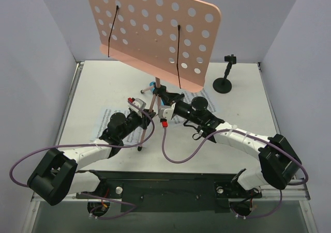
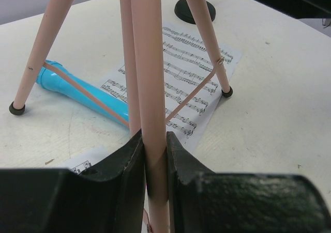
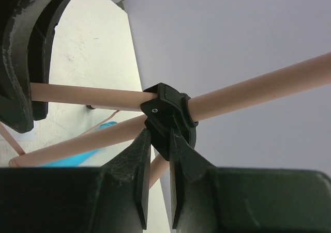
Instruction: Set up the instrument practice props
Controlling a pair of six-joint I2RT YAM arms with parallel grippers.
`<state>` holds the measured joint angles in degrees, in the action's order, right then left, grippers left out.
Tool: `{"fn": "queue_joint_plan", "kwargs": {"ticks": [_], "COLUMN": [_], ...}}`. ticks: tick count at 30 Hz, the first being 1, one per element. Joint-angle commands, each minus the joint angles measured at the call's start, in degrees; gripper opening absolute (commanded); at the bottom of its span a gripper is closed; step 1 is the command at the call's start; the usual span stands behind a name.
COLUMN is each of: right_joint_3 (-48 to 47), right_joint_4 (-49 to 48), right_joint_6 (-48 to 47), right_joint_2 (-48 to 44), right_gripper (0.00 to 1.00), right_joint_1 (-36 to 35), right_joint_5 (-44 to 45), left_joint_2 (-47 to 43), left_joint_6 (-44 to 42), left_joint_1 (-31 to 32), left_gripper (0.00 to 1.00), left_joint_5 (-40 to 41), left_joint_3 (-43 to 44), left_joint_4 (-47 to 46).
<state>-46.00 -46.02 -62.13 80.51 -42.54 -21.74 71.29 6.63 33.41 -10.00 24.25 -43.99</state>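
The music stand (image 1: 155, 31) sits mid-surface, nearer the far edge. The left end effector (image 2: 156, 150) clamps one leg (image 2: 150, 62) and the right end effector (image 3: 161, 145) pinches the black hub (image 3: 165, 109) (both closed tight). The step looks like steadying the stand. Next it needs a gentle release, then lifting the pages (image 2: 196, 83) underneath.

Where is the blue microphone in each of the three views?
Top external: microphone barely shows, centre, under the music stand.
Left wrist: microphone lies left, among the legs.
Right wrist: microphone is a blue sliver, lower left.
Shared landmark: the stand's pink legs.
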Motion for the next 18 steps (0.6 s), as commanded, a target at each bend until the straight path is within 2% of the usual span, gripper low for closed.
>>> {"fn": "queue_joint_plan", "kwargs": {"ticks": [1, 3, 6, 7, 8, 9, 14, 18], "right_joint_3": [3.01, 3.98, 5.74, 7.14, 8.19, 8.55, 7.86, 7.68], "right_joint_4": [-10.21, -12.24, -18.03, -23.45, -28.90, -30.43, -36.67, -38.36], "right_joint_6": [11.12, 16.47, 26.59, 34.89, 38.97, 46.15, 60.88, 76.15], "right_joint_2": [2.81, 3.16, 4.21, 5.17, 6.23, 6.93, 10.71, 10.64], "right_gripper": [0.00, 0.00, 0.00, 0.00, 0.00, 0.00, 0.00, 0.00], "right_joint_1": [0.18, -0.08, -1.22, -1.66, -2.01, -3.06, -7.28, -9.31], "right_joint_5": [6.53, 8.11, 15.04, 19.15, 21.10, 25.30, 36.05, 43.87], "left_joint_2": [-0.18, -0.18, -0.18, -0.01, -0.01, 0.25, 0.78, -0.01], "left_joint_6": [-2.24, -2.24, -2.24, -2.15, -2.15, -2.06, -1.45, -1.45], "left_joint_1": [0.78, 0.78, 0.78, 0.78, 0.78, 0.69, 0.69, 0.52], "left_gripper": [0.00, 0.00, 0.00, 0.00, 0.00, 0.00, 0.00, 0.00], "left_joint_5": [-4.33, -4.33, -4.24, -4.24, -4.33, -4.33, -4.59, -4.42], "left_joint_3": [0.89, 0.89, 0.71, 0.71, 0.71, 0.71, 0.19, -0.43], "left_joint_4": [-3.56, -3.56, -3.56, -3.56, -3.65, -3.74, -4.44, -4.35]}}
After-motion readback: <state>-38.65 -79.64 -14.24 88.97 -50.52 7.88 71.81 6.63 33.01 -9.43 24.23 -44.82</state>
